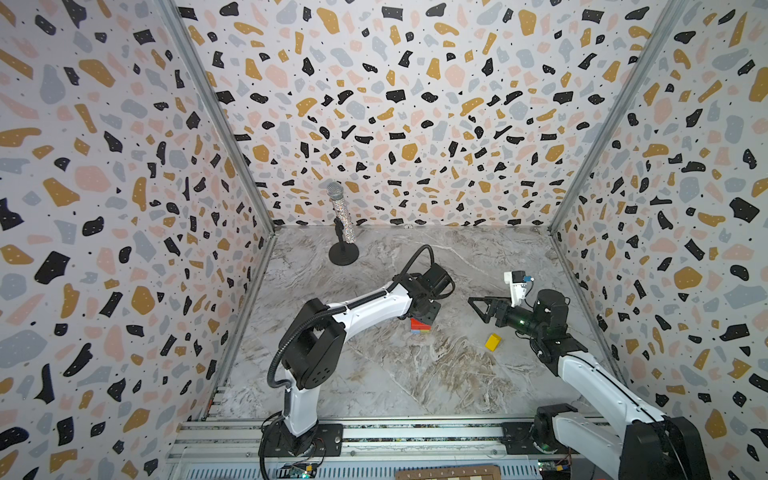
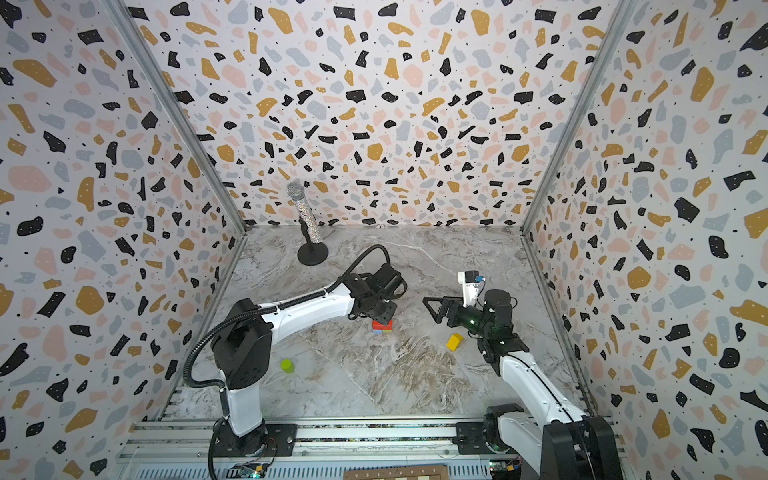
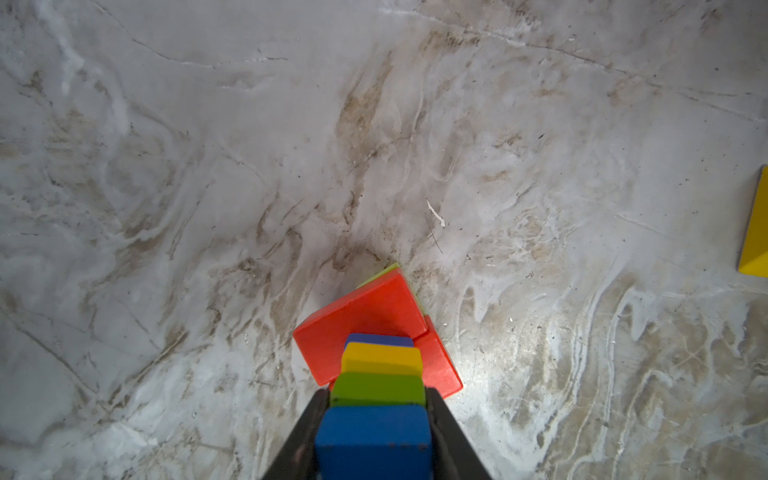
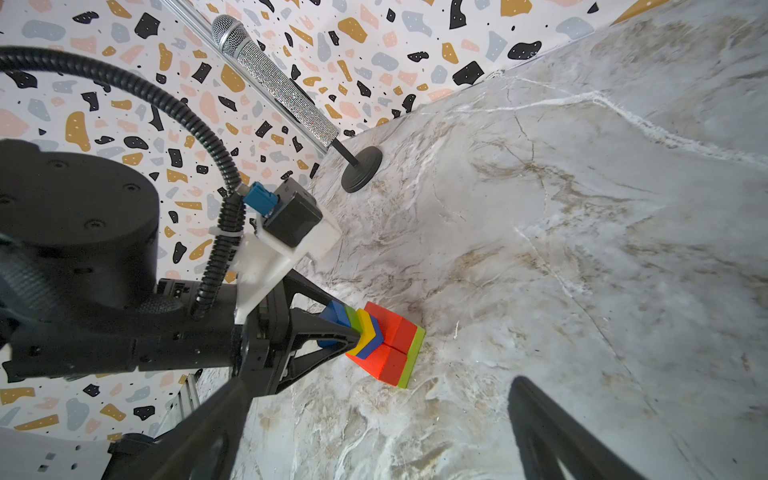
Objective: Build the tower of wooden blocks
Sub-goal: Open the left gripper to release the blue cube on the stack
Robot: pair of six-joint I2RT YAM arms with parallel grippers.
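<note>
left gripper (image 3: pixel 377 399) clamped on top blue block (image 3: pixel 372 440) | right gripper (image 1: pixel 477 308) open, empty | tower (image 1: pixel 420 326) top hidden in both top views

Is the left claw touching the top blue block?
Touching. In the left wrist view, fingers of the left gripper sit flush against both sides of the top blue block.

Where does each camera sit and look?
Top views: high in front, looking down at the grey marble table; white-and-black left arm and right arm show.
Left wrist: on the left arm, looking down its black left end effector, shut on the colourful wood-block tower's dark-blue top block.
Right wrist: on the right arm, facing the tower and glittery silver microphone; its open right end effector shows.
All views share the tower.
</note>
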